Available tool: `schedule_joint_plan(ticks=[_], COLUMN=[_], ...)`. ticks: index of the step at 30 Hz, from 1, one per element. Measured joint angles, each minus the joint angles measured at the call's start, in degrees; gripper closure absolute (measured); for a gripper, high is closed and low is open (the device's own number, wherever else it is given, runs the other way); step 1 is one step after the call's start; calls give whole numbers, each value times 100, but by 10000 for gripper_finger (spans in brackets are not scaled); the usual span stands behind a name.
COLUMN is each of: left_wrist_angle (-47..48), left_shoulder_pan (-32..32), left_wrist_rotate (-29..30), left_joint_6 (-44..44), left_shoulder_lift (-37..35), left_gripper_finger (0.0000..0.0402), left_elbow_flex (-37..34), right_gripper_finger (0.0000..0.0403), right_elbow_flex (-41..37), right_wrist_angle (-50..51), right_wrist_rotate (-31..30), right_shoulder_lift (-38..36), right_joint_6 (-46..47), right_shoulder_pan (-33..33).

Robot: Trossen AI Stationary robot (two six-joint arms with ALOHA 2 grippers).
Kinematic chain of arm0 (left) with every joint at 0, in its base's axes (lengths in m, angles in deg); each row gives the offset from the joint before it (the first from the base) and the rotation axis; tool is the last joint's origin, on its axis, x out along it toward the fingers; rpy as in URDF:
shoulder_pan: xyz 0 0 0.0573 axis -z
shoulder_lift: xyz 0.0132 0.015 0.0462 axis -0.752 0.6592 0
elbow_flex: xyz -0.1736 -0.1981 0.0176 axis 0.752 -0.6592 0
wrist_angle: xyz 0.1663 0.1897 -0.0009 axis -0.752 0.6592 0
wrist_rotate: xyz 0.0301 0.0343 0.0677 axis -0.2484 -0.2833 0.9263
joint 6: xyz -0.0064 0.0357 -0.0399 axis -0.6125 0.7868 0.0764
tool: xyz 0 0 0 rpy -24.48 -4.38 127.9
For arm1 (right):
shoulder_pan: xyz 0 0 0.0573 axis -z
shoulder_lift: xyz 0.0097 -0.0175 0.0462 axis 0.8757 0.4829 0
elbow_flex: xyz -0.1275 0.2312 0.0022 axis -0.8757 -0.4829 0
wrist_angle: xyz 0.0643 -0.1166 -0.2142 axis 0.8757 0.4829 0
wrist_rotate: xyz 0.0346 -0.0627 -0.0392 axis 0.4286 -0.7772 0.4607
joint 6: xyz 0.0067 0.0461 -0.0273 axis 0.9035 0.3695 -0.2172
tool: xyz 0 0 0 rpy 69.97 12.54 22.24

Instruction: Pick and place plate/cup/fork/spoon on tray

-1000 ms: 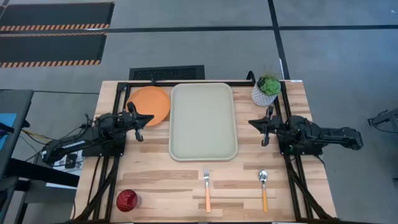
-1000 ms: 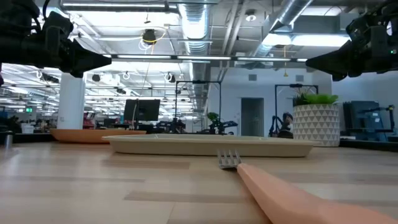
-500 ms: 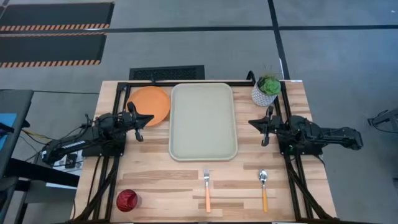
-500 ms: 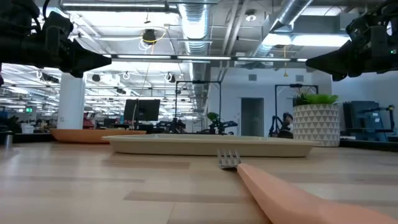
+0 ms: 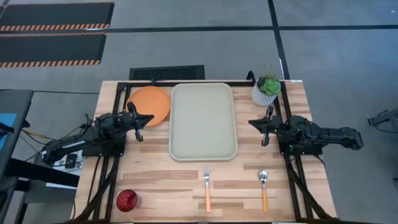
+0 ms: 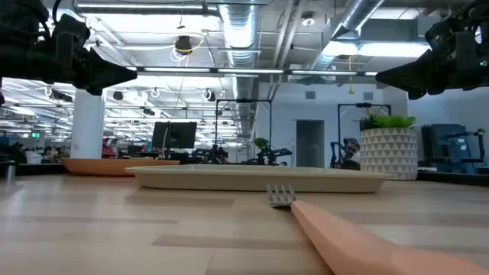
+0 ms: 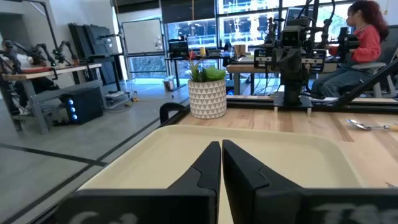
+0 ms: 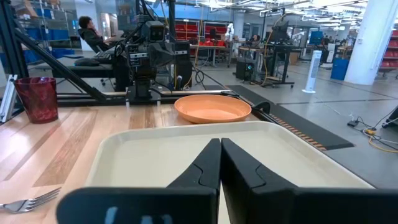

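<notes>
The beige-grey tray (image 5: 203,121) lies at the table's middle, toward the far edge. The orange plate (image 5: 150,104) lies flat on the table just left of it. The red cup (image 5: 127,200) stands at the near left corner. The fork (image 5: 207,188) and the spoon (image 5: 263,187) lie near the front edge, handles toward the near edge. My left gripper (image 5: 149,118) hovers shut left of the tray, by the plate's near rim. My right gripper (image 5: 252,122) hovers shut right of the tray. Both are empty and point at the tray.
A white pot with a green plant (image 5: 267,91) stands at the far right, just beyond my right gripper. A black metal frame (image 5: 186,81) runs along the table's far edge and sides. Bare wood lies between the tray and the cutlery.
</notes>
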Motion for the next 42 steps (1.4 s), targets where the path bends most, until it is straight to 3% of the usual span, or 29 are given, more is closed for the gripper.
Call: schedule_joint_plan(ticks=[9, 12, 15, 18, 25, 31, 36, 42], left_wrist_angle=[-4, -432, -968, -925, -373, 449, 1105, 1750], left_shoulder_pan=[0, -1, 28, 215, 983, 1426, 1430, 1429], left_wrist_rotate=[-50, -420, -1223, -1226, -99, 796, 894, 1173], left_joint_6=[-453, -1255, -1835, -2225, -2587, -3645, -4683, -5553], left_shoulder_lift=[0, 57, 268, 698, 2566, 4624, 5994, 7089], left_gripper_finger=[395, 395, 395, 395, 395, 395, 382, 319], left_elbow_flex=[-1, -1, 64, 362, 1208, 2082, 2773, 3550], right_gripper_finger=[370, 370, 370, 370, 370, 370, 370, 370], right_elbow_flex=[1, 2, 1, 0, 2, 0, 1, 1], right_wrist_angle=[1, 2, 0, 2, 0, 0, 0, 1], right_wrist_rotate=[0, 0, 0, 0, 0, 1, 0, 1], right_shoulder_lift=[0, 0, 2, 2, 0, 0, 0, 1], right_joint_6=[-1, -2, -1, -2, -2, 0, 0, -2], right_shoulder_pan=[-2, -1, 0, 0, -2, -2, 0, -2])
